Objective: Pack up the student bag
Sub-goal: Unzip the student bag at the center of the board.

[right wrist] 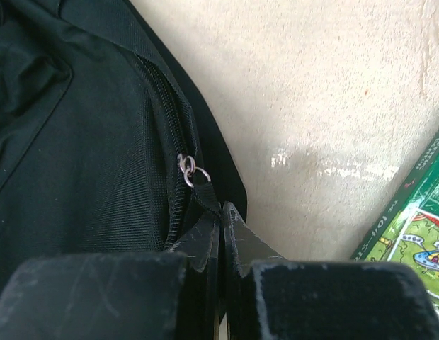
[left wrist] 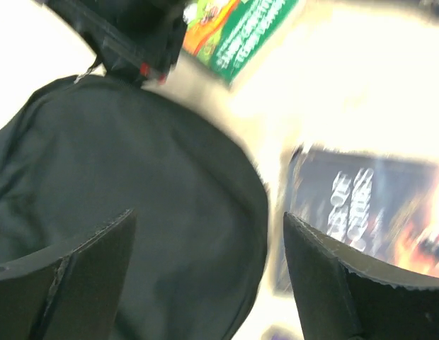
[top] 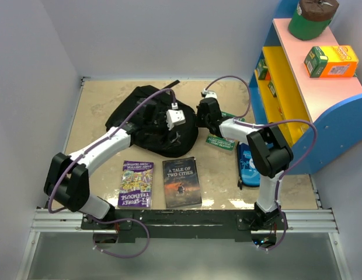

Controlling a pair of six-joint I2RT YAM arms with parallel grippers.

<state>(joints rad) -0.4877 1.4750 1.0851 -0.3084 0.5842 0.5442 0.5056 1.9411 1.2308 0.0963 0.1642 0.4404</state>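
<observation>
**Now at the zip: bag shut, nothing packed**

Clearly the opening step is the one in hand. The student bag (top: 152,119) lies slumped at the back-middle of the table (top: 99,99), and both arms reach over it. At its right edge the right gripper (right wrist: 221,212) has its fingers pressed together on the black zipper pull (right wrist: 207,197), just below the small metal ring (right wrist: 191,172). The teeth running up from that point look closed.

The left gripper (left wrist: 207,216) hangs over the bag's black fabric with its jaws spread wide and nothing between them. Its view is blurred, so I cannot tell how near the cloth it is.

None of the load is inside yet, as far as can be seen. The purple book (top: 136,184) and the dark book (top: 181,182) lie side by side on the table, nearer the arms than the bag. The green book (top: 225,140) lies just right of the bag, partly under the right arm. The blue pencil case (top: 246,163) lies beyond it, near the shelf (top: 321,99).

I judge that the next move calls for a steady draw of the pull along its track. Soft fabric will likely bunch and follow the pull, so the left gripper probably needs to pinch or pin the cloth near the zip first. Only once there is a mouth wide enough can a book go in.
</observation>
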